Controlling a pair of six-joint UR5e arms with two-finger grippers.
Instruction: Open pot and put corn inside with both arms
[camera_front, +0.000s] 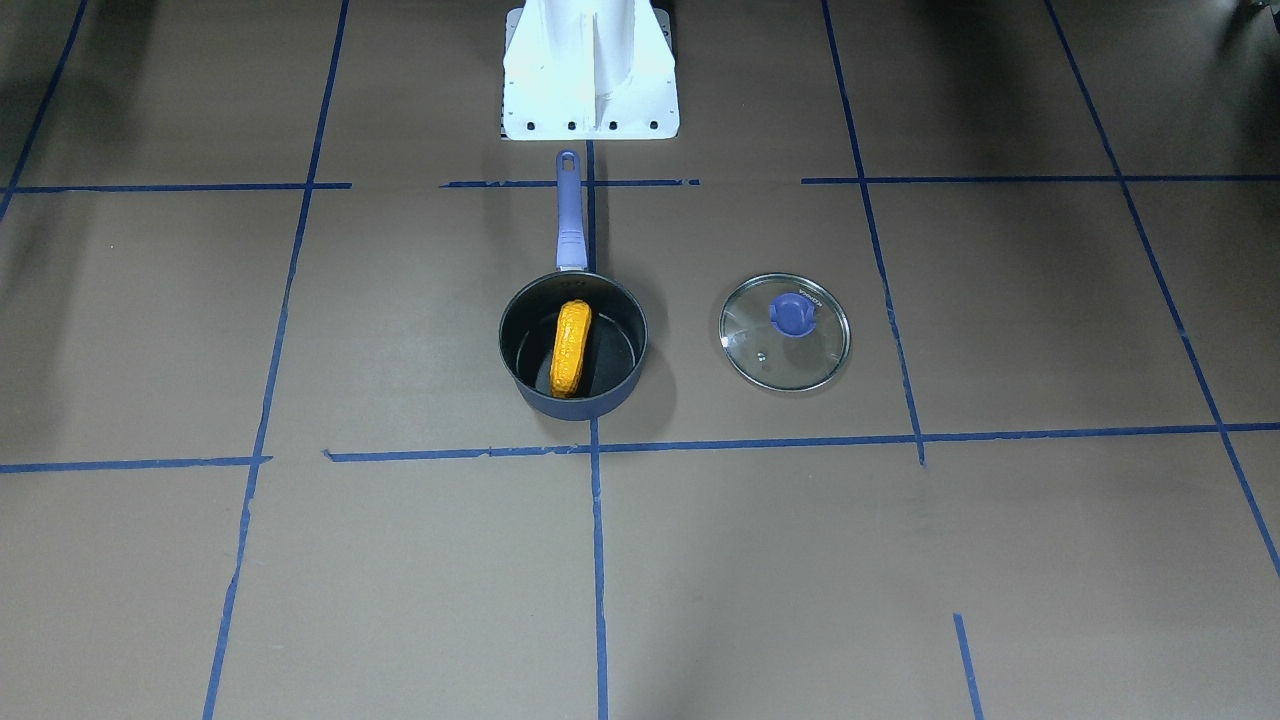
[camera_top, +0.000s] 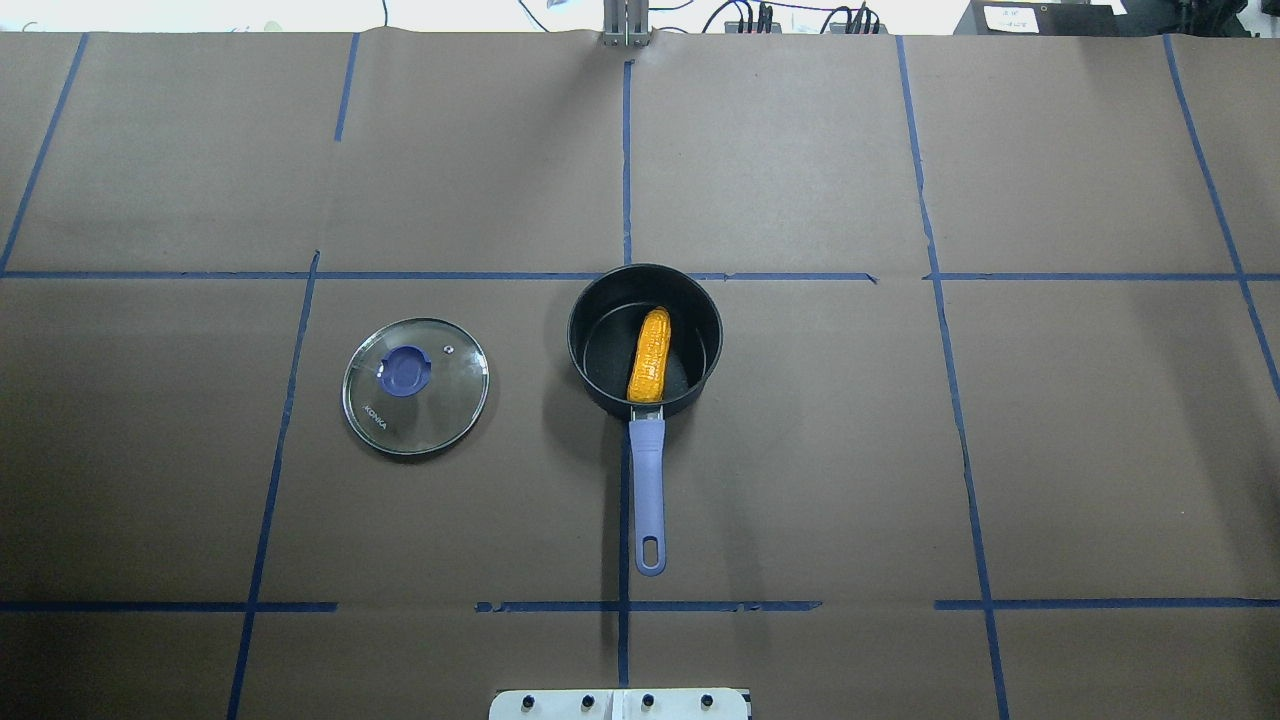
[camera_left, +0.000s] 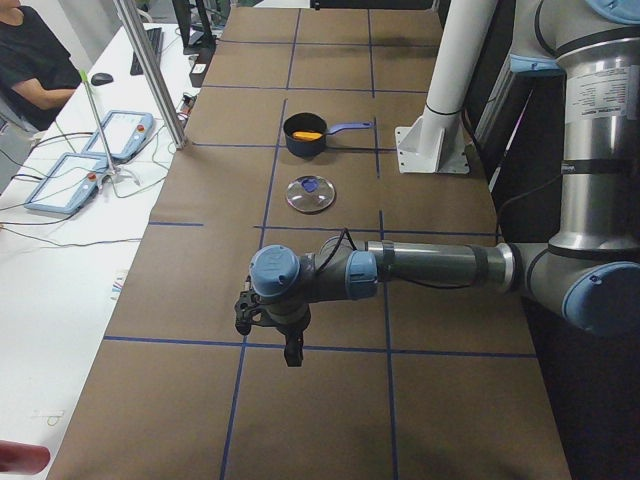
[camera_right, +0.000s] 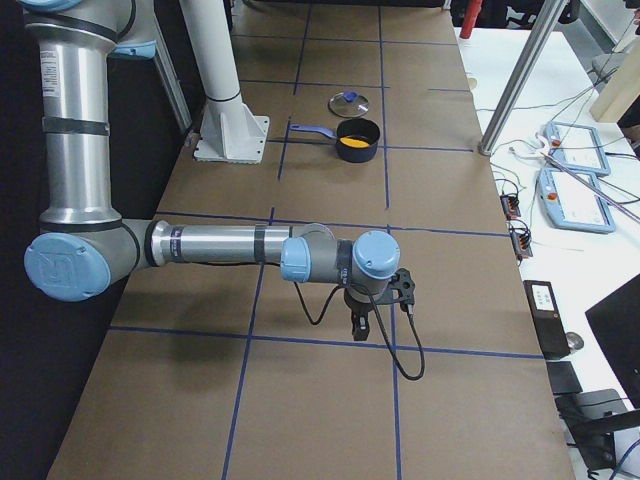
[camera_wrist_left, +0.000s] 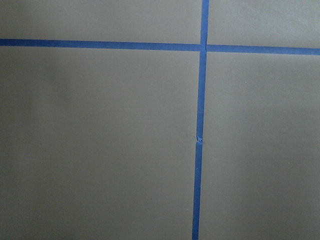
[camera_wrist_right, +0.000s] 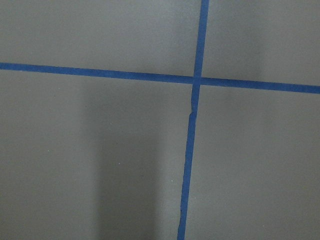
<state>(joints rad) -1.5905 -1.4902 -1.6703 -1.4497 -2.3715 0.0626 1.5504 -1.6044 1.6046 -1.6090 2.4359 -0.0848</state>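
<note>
Out at the far left end of the desk (camera_top: 900, 450), the left arm (camera_left: 430, 265) stretches flat over the brown paper, well apart from the cookware. The left end effector (camera_left: 292, 358) points down above a blue tape line (camera_left: 330, 349), and from this side view I cannot tell whether its fingers are spread or pressed together. Its wrist camera sees only paper and crossing tape.

Moving in, the glass lid (camera_top: 416, 386) lies flat on the desk, purple knob (camera_top: 404, 370) up, off the pot and clear of it to the left.

Centre stage: the pot (camera_top: 603, 350) sits uncovered, its purple handle (camera_top: 648, 490) pointing back toward the robot's white base (camera_top: 620, 703). And there's the corn (camera_top: 650, 355), inside the pot, lying across the black bottom roughly in line with the handle.

Over at the far right end, the right arm (camera_right: 220, 245) reaches out low, right end effector (camera_right: 360, 332) aimed down at the paper. Again I cannot tell if it's spread or pressed together, and it's well apart from the pot.
</note>
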